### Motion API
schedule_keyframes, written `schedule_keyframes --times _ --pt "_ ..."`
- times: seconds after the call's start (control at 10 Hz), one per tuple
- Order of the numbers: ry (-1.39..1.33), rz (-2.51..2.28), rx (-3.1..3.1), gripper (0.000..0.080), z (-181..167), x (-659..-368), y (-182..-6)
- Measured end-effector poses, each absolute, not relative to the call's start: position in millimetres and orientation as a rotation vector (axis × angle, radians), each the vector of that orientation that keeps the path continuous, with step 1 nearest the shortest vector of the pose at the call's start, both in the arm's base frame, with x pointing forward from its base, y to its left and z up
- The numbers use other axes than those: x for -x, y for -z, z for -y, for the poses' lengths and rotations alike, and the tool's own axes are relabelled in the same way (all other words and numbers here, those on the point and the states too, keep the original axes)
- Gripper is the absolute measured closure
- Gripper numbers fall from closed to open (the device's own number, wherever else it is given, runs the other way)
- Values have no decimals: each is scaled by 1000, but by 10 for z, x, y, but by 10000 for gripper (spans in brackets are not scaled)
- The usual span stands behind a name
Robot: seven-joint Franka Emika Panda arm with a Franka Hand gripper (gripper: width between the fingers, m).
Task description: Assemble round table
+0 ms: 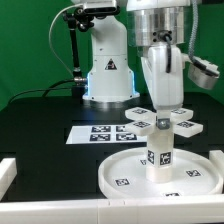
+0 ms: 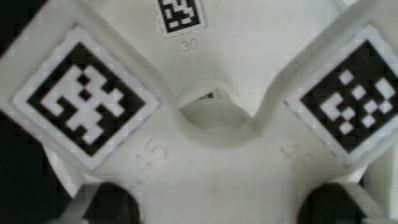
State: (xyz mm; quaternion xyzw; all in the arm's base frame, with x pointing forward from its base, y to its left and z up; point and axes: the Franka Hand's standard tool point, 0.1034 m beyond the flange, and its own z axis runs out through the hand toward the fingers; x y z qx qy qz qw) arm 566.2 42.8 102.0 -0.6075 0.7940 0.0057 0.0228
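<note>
White plastic cross-shaped piece (image 1: 161, 121) with black-and-white square tags on its arms sits right of centre in the exterior view, level, on top of the short thick white cylinder leg (image 1: 159, 150); whether it is seated or only resting on the leg cannot be told. Leg stands upright, tags on its side, at about the middle of the large rimmed white round disc (image 1: 165, 176), which lies flat on the black tabletop (image 1: 40, 125) in the lower right of the frame. Wrist view is filled by the cross-shaped piece (image 2: 210, 130): tagged arms fan out to left and right with a rounded gap between them. The pincer (image 1: 161, 104) hangs straight down over the centre of the cross; its two dark fingertips (image 2: 111, 204) show at the lower corners of the wrist view, set apart on either side of the piece, contact not discernible. Behind, at centre frame, the marker board (image 1: 100, 133) lies flat on the tabletop. White robot base (image 1: 108, 65) stands at upper centre.
</note>
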Motion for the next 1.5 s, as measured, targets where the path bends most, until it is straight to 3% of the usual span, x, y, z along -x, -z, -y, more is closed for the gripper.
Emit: schedule_keyframes --times 0.8,0.9,1.0,1.1,1.5 --pt "-6 -2707 1369 357 -406 -5639 -1001" --pt "-5 -2684 1410 282 -406 -5638 -996" --pt "-4 -2679 1423 282 -408 -5634 -987" --pt "-6 -2659 1454 192 -408 -5637 -1007" --pt "-32 -2528 1525 152 -430 -5675 -1446"
